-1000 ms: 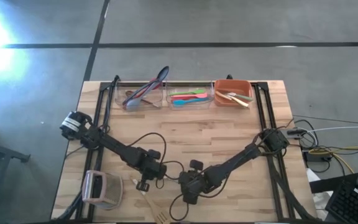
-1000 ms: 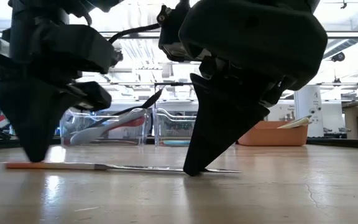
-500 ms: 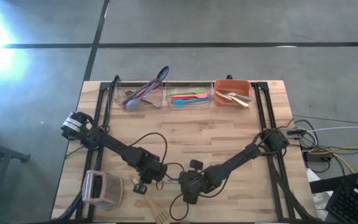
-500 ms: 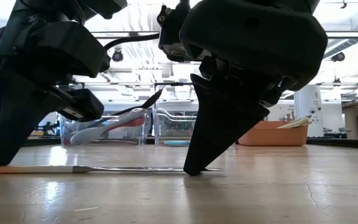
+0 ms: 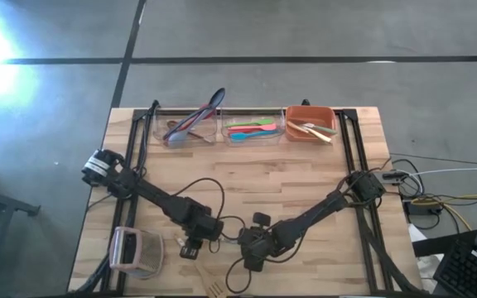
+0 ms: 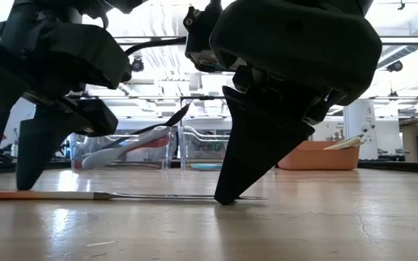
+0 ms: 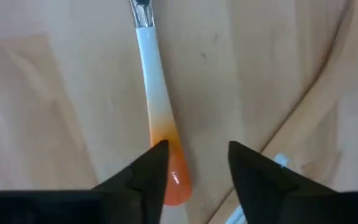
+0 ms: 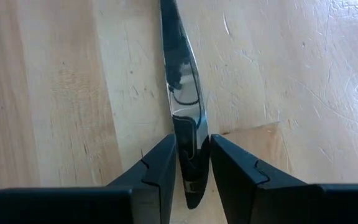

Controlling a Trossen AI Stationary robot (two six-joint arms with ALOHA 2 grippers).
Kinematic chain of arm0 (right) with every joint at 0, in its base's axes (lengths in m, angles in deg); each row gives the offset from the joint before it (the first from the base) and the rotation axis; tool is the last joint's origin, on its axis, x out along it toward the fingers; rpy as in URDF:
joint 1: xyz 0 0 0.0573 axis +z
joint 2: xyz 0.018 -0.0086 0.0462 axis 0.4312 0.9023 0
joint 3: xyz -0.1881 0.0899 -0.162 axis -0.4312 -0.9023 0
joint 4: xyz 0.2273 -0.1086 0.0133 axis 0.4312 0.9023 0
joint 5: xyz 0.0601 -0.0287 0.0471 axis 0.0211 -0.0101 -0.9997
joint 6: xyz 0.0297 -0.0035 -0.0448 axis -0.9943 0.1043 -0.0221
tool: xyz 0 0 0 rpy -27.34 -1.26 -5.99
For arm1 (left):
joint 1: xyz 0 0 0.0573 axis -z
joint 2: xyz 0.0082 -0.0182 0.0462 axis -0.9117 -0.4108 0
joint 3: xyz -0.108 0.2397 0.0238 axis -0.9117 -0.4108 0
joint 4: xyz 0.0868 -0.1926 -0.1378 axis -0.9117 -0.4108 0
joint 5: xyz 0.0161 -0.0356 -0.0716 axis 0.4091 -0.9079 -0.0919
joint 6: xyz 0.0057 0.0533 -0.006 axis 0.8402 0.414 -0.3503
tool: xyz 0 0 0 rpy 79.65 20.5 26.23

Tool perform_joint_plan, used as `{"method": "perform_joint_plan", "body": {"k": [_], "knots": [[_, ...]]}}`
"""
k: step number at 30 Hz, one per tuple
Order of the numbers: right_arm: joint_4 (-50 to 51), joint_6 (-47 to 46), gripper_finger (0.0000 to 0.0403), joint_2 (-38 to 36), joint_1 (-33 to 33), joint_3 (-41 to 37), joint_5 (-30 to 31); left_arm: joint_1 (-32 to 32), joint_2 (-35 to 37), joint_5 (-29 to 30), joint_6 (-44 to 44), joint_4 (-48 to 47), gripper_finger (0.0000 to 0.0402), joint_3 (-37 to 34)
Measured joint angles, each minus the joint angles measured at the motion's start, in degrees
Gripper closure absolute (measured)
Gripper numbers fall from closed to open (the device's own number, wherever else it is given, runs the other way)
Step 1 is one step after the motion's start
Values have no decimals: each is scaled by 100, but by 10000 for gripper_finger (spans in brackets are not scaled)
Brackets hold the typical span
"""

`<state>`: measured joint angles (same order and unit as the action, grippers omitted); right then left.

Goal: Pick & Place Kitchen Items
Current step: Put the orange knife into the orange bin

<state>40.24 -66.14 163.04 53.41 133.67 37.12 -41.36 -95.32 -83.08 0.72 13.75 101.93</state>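
Note:
A table knife lies flat on the wood, with a metal blade (image 8: pixel 182 81) and a white handle that turns orange at its end (image 7: pixel 166 168). My right gripper (image 8: pixel 191 168) (image 6: pixel 227 199) is shut on the blade near the table's front middle. My left gripper (image 7: pixel 197 168) (image 5: pixel 189 248) stands open over the handle's orange end. That end lies by one fingertip (image 7: pixel 151 168), off to one side of the gap. Several other utensils sit in the bins at the far edge. My right gripper pinches the blade near its tip (image 8: pixel 188 146) between its two fingers, one on each long edge. The fingers slant down from above and lie across the blade. The knife lies flat on the table. My left gripper: whether its fingertip touches the handle's orange end, I cannot tell.
At the far edge stand a clear bin (image 5: pixel 190 126) with dark and red utensils, a clear bin (image 5: pixel 253 128) with coloured spoons and an orange bin (image 5: pixel 310 122). A boxy pinkish-white handled object (image 5: pixel 135 251) sits at the front left. A wooden turner (image 5: pixel 214 288) lies at the front edge.
My left gripper has opened and let go of the knife's handle, tipping a little as it did. The knife has slid slightly lengthwise toward the left arm's side and stays flat on the table. My right gripper has kept still on the blade.

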Motion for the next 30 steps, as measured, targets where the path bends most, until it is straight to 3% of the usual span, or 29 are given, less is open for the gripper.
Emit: {"method": "perform_joint_plan", "body": {"k": [7,25,30], "knots": [[0,2,309,0,1,0,-8,36,21,881,-180,-664,184,15],[4,4,309,0,1,0,-19,99,-5,1556,-129,-1324,181,430],[7,12,309,0,1,0,-19,109,6,2141,9,-1600,182,426]]}}
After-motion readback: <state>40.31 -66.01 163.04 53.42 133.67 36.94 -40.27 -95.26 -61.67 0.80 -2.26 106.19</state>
